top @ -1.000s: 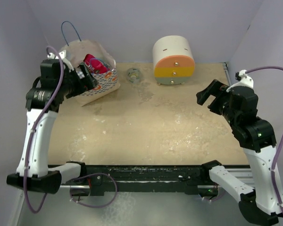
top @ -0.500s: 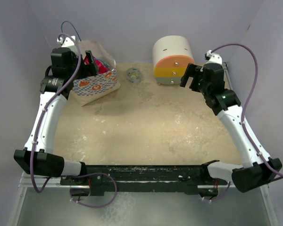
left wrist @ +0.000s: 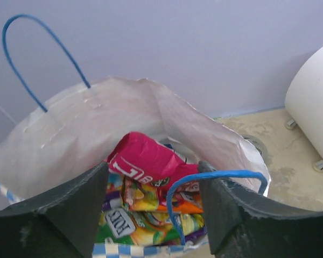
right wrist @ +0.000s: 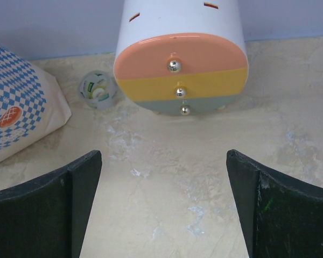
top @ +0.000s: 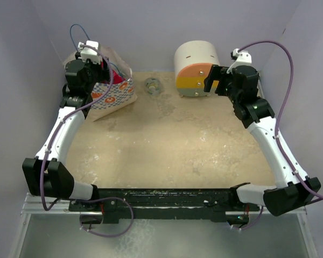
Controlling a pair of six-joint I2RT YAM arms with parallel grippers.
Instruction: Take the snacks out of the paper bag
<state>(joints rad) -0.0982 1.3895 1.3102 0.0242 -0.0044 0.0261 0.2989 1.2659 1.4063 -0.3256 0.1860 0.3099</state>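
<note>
The paper bag (top: 114, 94), blue-and-white checkered with orange marks, stands open at the back left; its cream inside (left wrist: 86, 129) fills the left wrist view. Several snacks lie in it: a pink packet (left wrist: 145, 161) on top of yellow, green and orange ones (left wrist: 151, 212). A blue cord handle (left wrist: 183, 215) loops across the opening. My left gripper (top: 95, 72) (left wrist: 153, 207) is partly open just above the bag's mouth, holding nothing. My right gripper (top: 215, 81) (right wrist: 164, 209) is open and empty above the bare table, in front of the drawer box. The bag's side (right wrist: 16, 102) shows there too.
A rounded cream box with orange, yellow and grey-green drawer fronts (top: 198, 70) (right wrist: 180, 70) stands at the back, right of the middle. A small clear round tape roll (top: 152, 86) (right wrist: 98, 88) lies between bag and box. Purple-grey walls close in the back and both sides.
My left gripper has moved to the back, over the bag's mouth. My right arm has stretched forward and left to just in front of the drawer box. The left has begun to close; the right stays open.
</note>
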